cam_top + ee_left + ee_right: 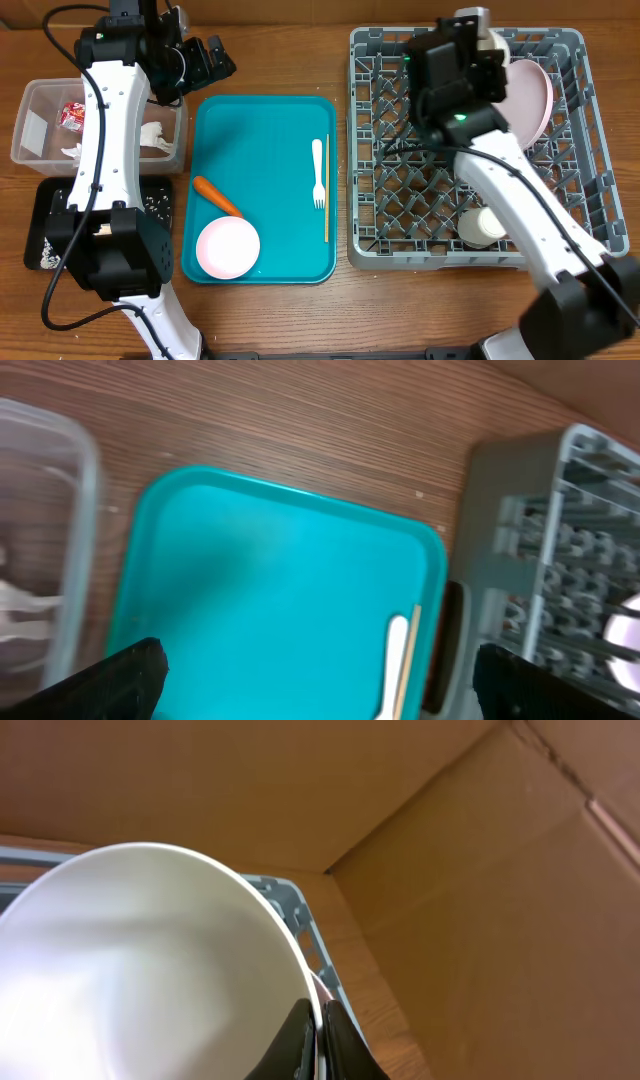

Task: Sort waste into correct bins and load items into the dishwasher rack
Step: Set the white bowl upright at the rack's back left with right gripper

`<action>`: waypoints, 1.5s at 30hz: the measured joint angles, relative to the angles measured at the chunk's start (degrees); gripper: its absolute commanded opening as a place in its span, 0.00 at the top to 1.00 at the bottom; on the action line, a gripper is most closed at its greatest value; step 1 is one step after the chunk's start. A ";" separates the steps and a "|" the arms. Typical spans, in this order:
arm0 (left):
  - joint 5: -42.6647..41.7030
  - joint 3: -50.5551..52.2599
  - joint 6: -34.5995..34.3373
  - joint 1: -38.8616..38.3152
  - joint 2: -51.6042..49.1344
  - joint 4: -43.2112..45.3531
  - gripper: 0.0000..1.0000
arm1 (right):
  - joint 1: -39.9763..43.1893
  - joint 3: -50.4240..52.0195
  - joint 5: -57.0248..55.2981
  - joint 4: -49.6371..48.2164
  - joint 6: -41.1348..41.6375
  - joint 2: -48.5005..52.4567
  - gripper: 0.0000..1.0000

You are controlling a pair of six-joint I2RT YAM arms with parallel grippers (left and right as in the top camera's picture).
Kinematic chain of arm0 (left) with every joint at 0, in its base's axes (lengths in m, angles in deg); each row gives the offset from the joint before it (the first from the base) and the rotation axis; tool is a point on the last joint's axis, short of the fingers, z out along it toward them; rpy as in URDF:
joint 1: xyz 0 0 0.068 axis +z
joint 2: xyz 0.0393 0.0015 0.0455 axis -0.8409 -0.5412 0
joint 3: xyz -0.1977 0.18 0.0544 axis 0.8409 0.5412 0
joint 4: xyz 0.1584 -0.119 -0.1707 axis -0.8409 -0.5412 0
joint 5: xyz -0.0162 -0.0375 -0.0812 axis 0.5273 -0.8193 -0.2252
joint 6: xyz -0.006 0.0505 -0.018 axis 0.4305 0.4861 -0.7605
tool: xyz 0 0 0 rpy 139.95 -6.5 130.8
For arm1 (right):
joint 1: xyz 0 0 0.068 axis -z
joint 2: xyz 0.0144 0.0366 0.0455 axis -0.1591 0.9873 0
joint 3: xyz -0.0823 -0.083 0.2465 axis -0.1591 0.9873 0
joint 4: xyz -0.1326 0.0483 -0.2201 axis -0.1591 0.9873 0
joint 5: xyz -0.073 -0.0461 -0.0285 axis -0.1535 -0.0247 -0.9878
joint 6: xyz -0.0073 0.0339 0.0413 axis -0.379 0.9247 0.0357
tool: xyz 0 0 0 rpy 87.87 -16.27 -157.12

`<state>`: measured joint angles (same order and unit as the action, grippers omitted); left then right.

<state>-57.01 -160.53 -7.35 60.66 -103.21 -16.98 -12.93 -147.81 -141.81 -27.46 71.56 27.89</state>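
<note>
My right gripper point(318, 1020) is shut on the rim of a white bowl point(150, 970), holding it over the far side of the grey dishwasher rack point(465, 255). A pale-pink plate point(530, 100) stands on edge in the rack, and a white cup point(483, 227) lies near its front. My left gripper point(205, 60) is open and empty, above the far edge of the teal tray point(270, 120). On the tray lie an orange carrot point(217, 197), a pink bowl point(227, 247), a white fork point(318, 172) and a chopstick point(327, 190).
The clear tub point(30, 150) at far left holds a red wrapper point(72, 115) and a white napkin point(150, 137). The black tray point(50, 215) in front of it holds rice grains. A cardboard wall point(480, 870) stands behind the rack.
</note>
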 measured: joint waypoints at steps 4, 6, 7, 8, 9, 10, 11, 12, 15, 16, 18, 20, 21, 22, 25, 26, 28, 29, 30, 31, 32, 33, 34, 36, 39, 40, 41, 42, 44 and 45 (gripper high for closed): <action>2.23 0.00 0.04 0.00 0.00 0.00 0.00 | -3.21 -0.17 -2.54 -6.47 -6.25 5.77 0.96; 2.75 0.00 0.04 0.00 0.00 0.02 0.00 | -4.37 -0.20 -3.19 -9.03 -9.77 8.44 0.96; 2.91 0.00 0.07 0.00 0.00 -0.02 0.00 | -4.72 -0.20 -3.41 -10.16 -11.67 9.79 0.96; 3.13 0.00 0.09 0.00 0.00 -0.02 0.00 | -4.87 -0.20 -3.56 -10.88 -13.03 10.71 0.96; 3.26 0.00 0.15 0.00 0.00 0.00 0.00 | -4.90 -0.20 -3.76 -11.56 -14.95 11.72 0.96; 3.41 0.00 0.17 0.00 0.00 -0.02 0.00 | -4.85 -0.20 -3.98 -12.31 -16.65 12.48 0.96; 3.45 0.00 0.17 0.00 0.00 0.00 0.00 | -4.74 -0.20 -4.20 -12.90 -18.14 13.16 0.96; 3.61 0.00 0.17 0.00 0.02 0.00 0.00 | -4.68 -0.20 -4.31 -13.33 -19.63 13.64 0.96; 3.63 0.00 0.17 0.00 0.00 0.00 0.00 | -4.52 -0.20 -4.39 -13.88 -23.10 14.99 0.96; 3.63 0.00 0.17 0.00 0.00 -0.02 0.00 | -4.52 -0.20 -4.37 -13.88 -24.06 15.34 0.96; 3.65 0.00 0.17 0.00 0.00 -0.02 0.00 | -4.50 -0.20 -4.44 -14.36 -25.90 16.20 0.96; 3.65 0.00 0.17 0.00 0.00 0.00 0.00 | -4.46 -0.22 -4.57 -14.40 -27.04 17.09 0.96; 3.65 0.00 0.17 0.00 0.02 -0.02 0.00 | -4.46 -0.24 -5.14 -14.60 -27.76 17.77 0.96; 3.65 0.00 0.17 0.00 0.00 -0.02 0.00 | -4.46 -0.42 -5.75 -14.82 -28.17 18.14 0.96; 3.65 0.00 0.17 0.00 0.02 0.00 0.00 | -4.48 -0.90 -6.12 -15.04 -29.09 18.53 0.96; 3.65 0.00 0.17 0.00 0.02 0.00 0.00 | -4.52 -0.96 -6.23 -15.06 -29.27 18.64 0.96; 3.65 0.00 0.17 0.00 0.00 0.00 0.00 | -4.55 -1.09 -6.56 -15.02 -29.64 18.91 0.96; 3.65 0.00 0.17 0.00 0.00 -0.02 0.00 | -4.55 -1.16 -6.75 -14.95 -29.68 18.97 0.96; 3.65 0.00 0.17 0.00 0.00 -0.02 0.00 | -4.55 -1.20 -6.82 -14.82 -29.73 18.97 0.96; 3.65 0.00 0.17 0.00 0.02 -0.02 0.00 | -4.55 -1.25 -6.84 -14.56 -29.68 18.97 0.96; 3.65 0.00 0.17 0.00 0.00 -0.02 0.00 | -4.59 -1.27 -6.91 -14.36 -29.70 18.97 0.96; 3.67 0.00 0.17 0.00 0.00 0.00 0.00 | -4.63 -1.27 -6.93 -14.29 -29.73 18.99 0.96; 3.65 0.00 0.17 0.00 0.00 0.00 0.00 | -4.66 -1.27 -6.93 -14.29 -29.73 18.99 0.96; 3.65 0.00 0.17 0.00 0.02 -0.02 0.00 | -5.05 -1.29 -6.95 -14.05 -29.73 18.99 0.96; 3.65 0.00 0.17 0.00 0.00 -0.02 0.00 | -5.73 -1.29 -7.21 -13.42 -29.81 18.99 0.96; 3.65 0.00 0.17 0.00 0.00 0.00 0.00 | -5.95 -1.29 -7.32 -13.07 -29.88 18.99 0.96; 3.65 0.00 0.17 0.00 0.00 -0.02 0.00 | -6.21 -1.29 -7.37 -12.70 -29.86 18.99 0.96; 3.65 0.00 0.17 0.00 0.00 -0.02 0.00 | -6.40 -1.29 -7.37 -12.33 -29.86 18.99 0.96; 3.67 0.00 0.17 0.00 0.02 -0.02 0.00 | -6.82 -1.33 -7.56 -11.63 -29.86 18.99 0.96; 3.65 0.00 0.17 0.00 0.00 -0.02 0.00 | -6.93 -1.36 -7.63 -11.19 -29.97 18.99 0.96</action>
<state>-53.36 -160.53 -7.17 60.66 -103.21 -17.00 -19.86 -149.17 -149.44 -38.65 41.59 46.89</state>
